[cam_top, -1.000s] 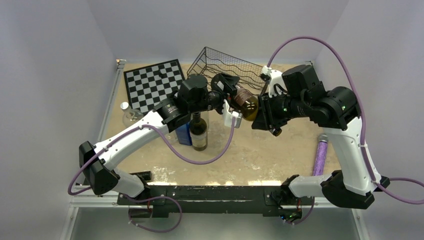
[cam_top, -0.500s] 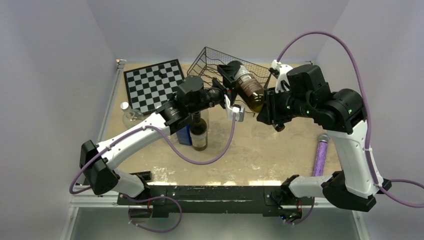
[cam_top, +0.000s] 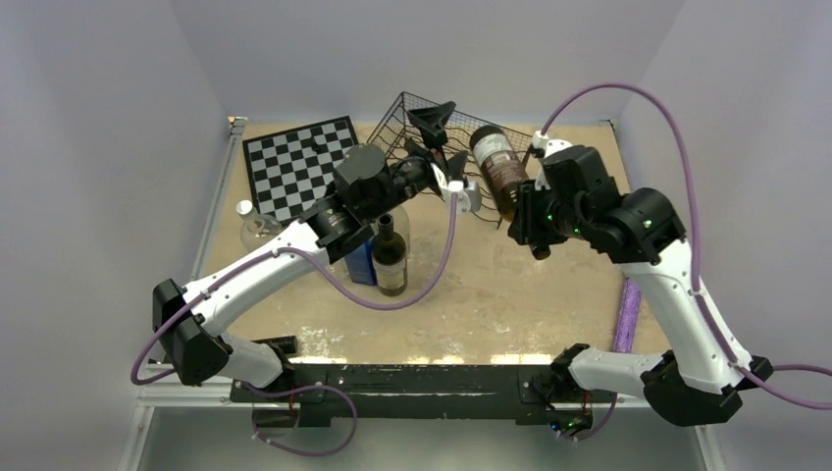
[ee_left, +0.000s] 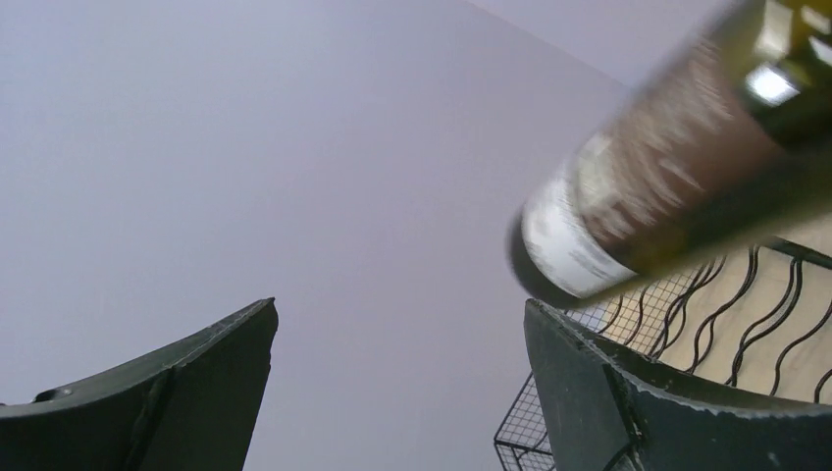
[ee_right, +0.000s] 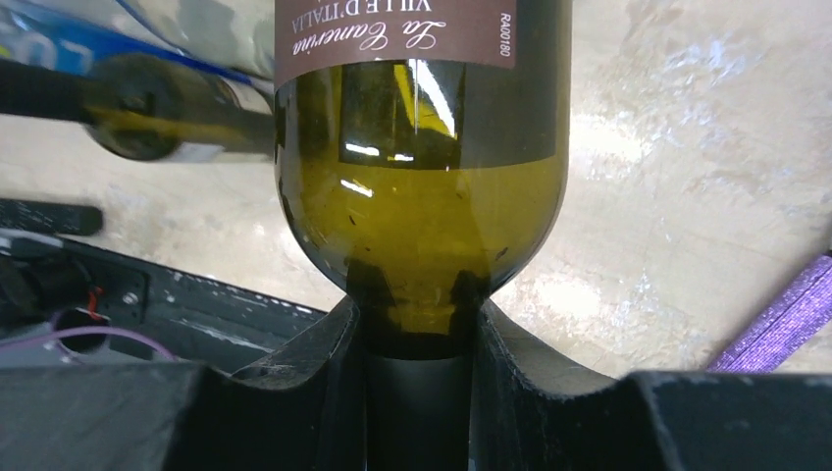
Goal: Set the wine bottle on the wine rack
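My right gripper (cam_top: pixel 517 208) is shut on the neck of the wine bottle (cam_top: pixel 495 169), a green bottle with a brown label. It holds the bottle tilted in the air, base up and back, over the right part of the black wire wine rack (cam_top: pixel 412 123). In the right wrist view the fingers (ee_right: pixel 324 363) clamp the neck below the bottle's shoulder (ee_right: pixel 422 196). My left gripper (cam_top: pixel 433 136) is open and empty, up by the rack, just left of the bottle. The left wrist view shows the bottle's base (ee_left: pixel 667 186) past the gripper (ee_left: pixel 397 334) and the rack's wavy wires (ee_left: pixel 731 314).
A second wine bottle (cam_top: pixel 390 257) stands upright mid-table under the left arm, beside a blue object (cam_top: pixel 359 265). A chessboard (cam_top: pixel 299 165) lies at the back left with a glass (cam_top: pixel 253 226) near it. A purple tube (cam_top: pixel 628 309) lies at the right edge.
The right gripper has carried the bottle down and back toward the rack. The left gripper, which was around the bottle's base, has come off it and stands open beside it.
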